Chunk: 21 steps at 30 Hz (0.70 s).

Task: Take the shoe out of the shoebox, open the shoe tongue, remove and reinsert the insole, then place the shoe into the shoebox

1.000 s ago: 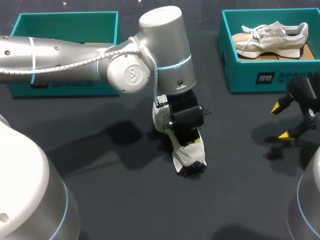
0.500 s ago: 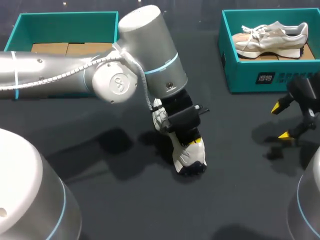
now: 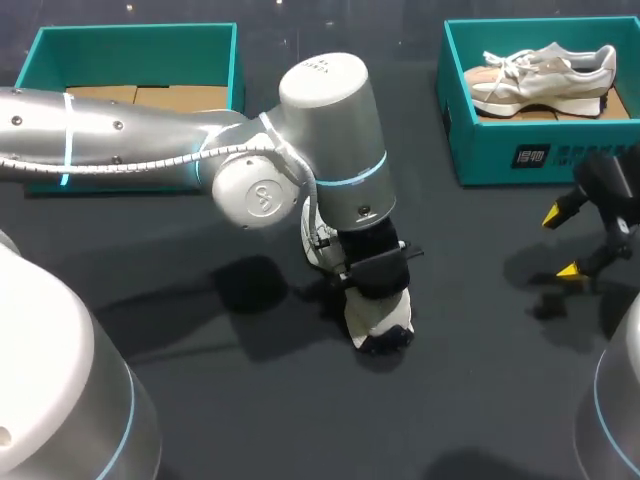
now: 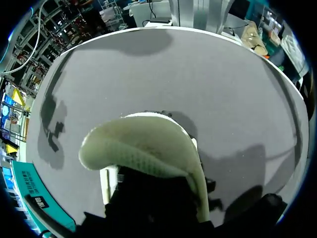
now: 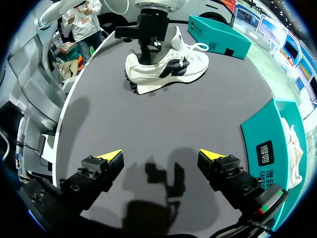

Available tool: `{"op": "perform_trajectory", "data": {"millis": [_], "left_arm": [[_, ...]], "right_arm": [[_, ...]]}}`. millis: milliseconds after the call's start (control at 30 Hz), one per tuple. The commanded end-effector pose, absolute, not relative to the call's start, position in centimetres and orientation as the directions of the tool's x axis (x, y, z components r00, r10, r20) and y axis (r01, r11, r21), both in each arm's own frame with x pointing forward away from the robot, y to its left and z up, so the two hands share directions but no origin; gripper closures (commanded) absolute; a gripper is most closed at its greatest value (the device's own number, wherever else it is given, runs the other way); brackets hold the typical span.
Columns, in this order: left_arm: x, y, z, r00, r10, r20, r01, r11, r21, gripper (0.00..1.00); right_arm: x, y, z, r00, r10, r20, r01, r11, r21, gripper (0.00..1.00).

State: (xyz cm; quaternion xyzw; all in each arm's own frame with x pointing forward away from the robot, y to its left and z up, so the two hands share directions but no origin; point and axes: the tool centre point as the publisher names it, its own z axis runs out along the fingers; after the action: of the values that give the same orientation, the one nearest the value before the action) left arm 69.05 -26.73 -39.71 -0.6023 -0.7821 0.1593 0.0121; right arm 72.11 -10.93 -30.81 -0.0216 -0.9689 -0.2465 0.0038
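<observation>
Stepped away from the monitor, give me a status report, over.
Left gripper on shoe heel, grasp hidden. Right gripper hovering, jaws open, empty. It rests on the table, nothing around it.

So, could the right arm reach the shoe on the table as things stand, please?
Probably yes: its open fingers face the shoe across bare table, with nothing between; the left arm covers only the shoe's opening.

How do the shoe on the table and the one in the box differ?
The table shoe stands on the tabletop, the left arm at its opening; the boxed shoe lies untouched in the shoebox. The table shoe has black patches; the boxed shoe looks beige. Both are laced sneakers.
</observation>
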Motion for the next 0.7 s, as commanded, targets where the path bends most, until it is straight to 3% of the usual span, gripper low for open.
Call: {"op": "perform_trajectory", "data": {"millis": [33,300,500,700], "left_arm": [[70.5,-25.6,-39.6,-0.287,0.944,-0.164,0.944,0.250,-0.217,1.00],[70.3,-25.0,-36.1,-0.258,0.949,-0.184,0.948,0.213,-0.235,1.00],[67.9,-26.4,-37.9,-0.194,0.974,-0.119,0.954,0.159,-0.253,1.00],[68.4,-26.3,-40.5,-0.208,0.977,-0.043,0.960,0.196,-0.199,1.00]], "right_arm": [[72.1,-10.9,-30.8,-0.999,0.041,0.018,0.044,0.879,0.476,0.00],[72.1,-10.9,-30.8,-0.999,0.041,0.018,0.044,0.879,0.476,0.00],[72.1,-10.9,-30.8,-0.999,0.041,0.018,0.044,0.879,0.476,0.00],[72.1,-10.9,-30.8,-0.999,0.041,0.018,0.044,0.879,0.476,0.00]]}}
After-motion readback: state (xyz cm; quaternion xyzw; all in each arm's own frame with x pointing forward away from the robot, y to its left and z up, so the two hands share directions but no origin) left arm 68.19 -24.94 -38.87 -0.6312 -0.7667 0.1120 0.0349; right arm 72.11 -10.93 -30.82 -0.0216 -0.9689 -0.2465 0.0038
